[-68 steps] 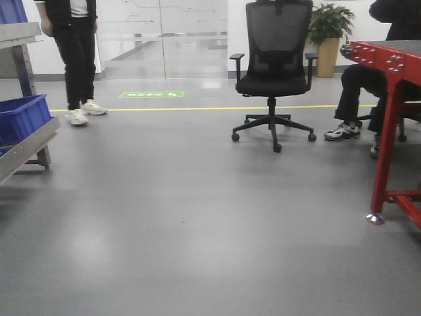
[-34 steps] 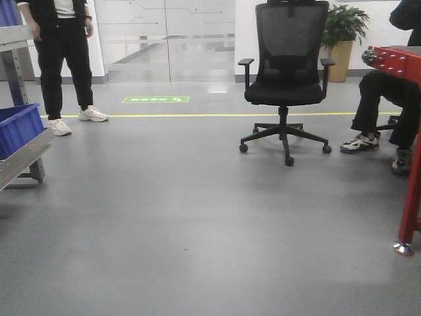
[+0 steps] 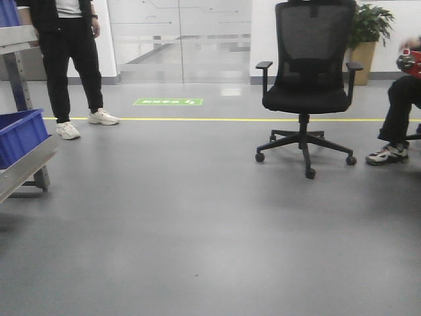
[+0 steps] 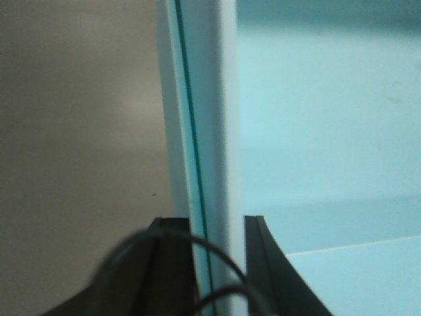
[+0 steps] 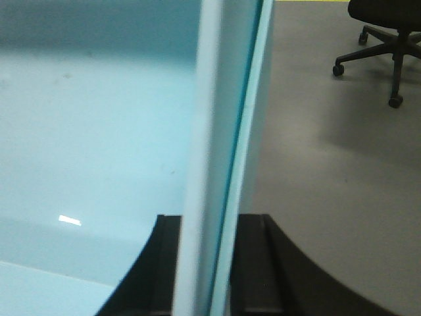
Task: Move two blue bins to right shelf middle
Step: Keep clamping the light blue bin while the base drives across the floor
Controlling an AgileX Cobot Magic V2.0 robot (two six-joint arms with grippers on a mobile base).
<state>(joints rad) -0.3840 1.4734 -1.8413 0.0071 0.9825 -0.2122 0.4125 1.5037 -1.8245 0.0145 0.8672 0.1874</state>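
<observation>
Left wrist-mounted view: the two blue bins (image 4: pixel 316 131), pale icy blue and smooth-walled, fill the right half of the frame. Their left side wall runs up the middle as two thin rims lying one against the other, with a dark teal line between them. The left gripper (image 4: pixel 210 225) is closed on this wall, one black finger (image 4: pixel 264 263) inside the bins and the other outside, each against its face. A black cable (image 4: pixel 220 255) loops across the base of the wall. Grey floor (image 4: pixel 79 131) shows beyond the outer face.

Right wrist-mounted view: the opposite wall, again a double rim, stands clamped between the black fingers of the right gripper (image 5: pixel 210 220), with the pale interior on the left.

Exterior front-facing view: a black office chair (image 3: pixel 306 66) stands on the floor, just short of a yellow line (image 3: pixel 197 119) and right of a green floor sign (image 3: pixel 168 102). A standing person (image 3: pixel 69 59) is at upper left, a seated person's leg (image 3: pixel 398 112) at the right edge, and a potted plant (image 3: pixel 368 26) behind the chair. At far left a dark blue crate (image 3: pixel 20 135) sits on a sloped metal shelf (image 3: pixel 26 168).
</observation>
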